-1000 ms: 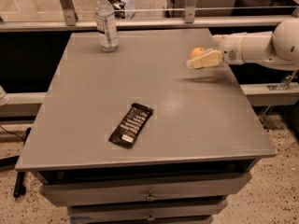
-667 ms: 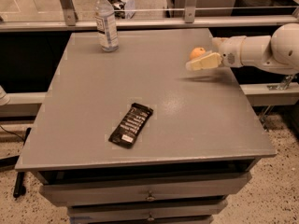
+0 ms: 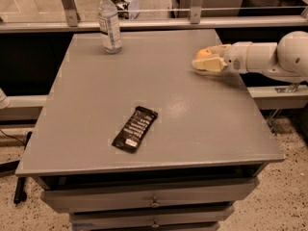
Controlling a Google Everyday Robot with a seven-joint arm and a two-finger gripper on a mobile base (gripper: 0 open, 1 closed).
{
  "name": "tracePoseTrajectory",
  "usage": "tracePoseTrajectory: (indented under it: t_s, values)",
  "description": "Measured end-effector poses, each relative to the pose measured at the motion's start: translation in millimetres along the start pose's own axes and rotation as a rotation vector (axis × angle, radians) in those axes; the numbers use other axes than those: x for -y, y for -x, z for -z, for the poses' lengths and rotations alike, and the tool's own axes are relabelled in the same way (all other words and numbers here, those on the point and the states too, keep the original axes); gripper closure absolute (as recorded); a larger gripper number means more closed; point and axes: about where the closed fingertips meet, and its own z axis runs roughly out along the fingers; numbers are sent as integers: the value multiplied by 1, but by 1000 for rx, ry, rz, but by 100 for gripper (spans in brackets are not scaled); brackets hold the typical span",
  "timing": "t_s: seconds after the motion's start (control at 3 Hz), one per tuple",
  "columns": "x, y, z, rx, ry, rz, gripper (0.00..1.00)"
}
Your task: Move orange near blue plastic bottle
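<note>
The orange [image 3: 203, 53] sits low over the table's right side, between the two cream fingers of my gripper [image 3: 208, 57]. The gripper reaches in from the right on a white arm and is closing on the orange, one finger in front of it and one behind. The blue plastic bottle [image 3: 109, 23], clear with a white cap and a pale label, stands upright at the table's far left corner. It is far to the left of the orange and the gripper.
A flat black snack wrapper [image 3: 135, 129] lies on the grey table [image 3: 159, 95] left of centre, towards the front. Drawers sit below the front edge. A metal rail [image 3: 159, 24] and posts run behind the far edge.
</note>
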Motion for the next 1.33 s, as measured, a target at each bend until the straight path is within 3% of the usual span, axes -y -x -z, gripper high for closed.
tracePoseTrajectory:
  t_s: [0.33, 0.67, 1.0, 1.33]
  values:
    - [-1, 2, 1, 14, 4, 6, 64]
    - [-3, 18, -7, 44, 17, 25, 88]
    - [6, 63, -9, 106, 6, 77, 100]
    - [6, 63, -9, 106, 6, 77, 100]
